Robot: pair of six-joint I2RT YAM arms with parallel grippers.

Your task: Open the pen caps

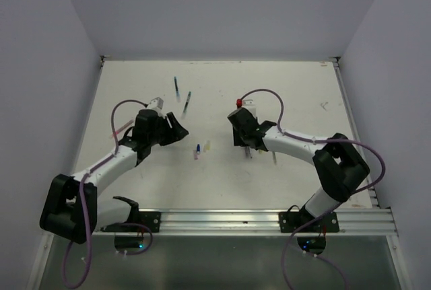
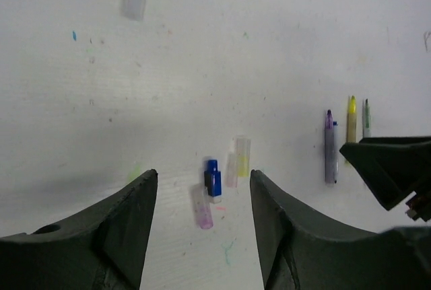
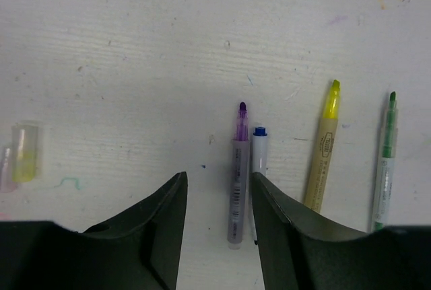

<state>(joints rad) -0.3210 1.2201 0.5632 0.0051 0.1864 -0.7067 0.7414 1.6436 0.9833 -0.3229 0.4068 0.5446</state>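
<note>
Near caps, left end effector parted; empty

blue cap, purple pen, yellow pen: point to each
blue cap (image 2: 213, 181), left wrist view, its middle
purple pen (image 3: 237, 182), right wrist view, mid barrel
yellow pen (image 3: 322, 159), right wrist view, mid barrel

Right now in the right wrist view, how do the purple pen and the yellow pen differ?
The purple pen has a purple tip and greyish barrel; the yellow pen a yellow tip and tan barrel. The purple pen lies straight up the view; the yellow pen leans slightly. Both lie flat, uncapped, tips pointing the same way.
</note>
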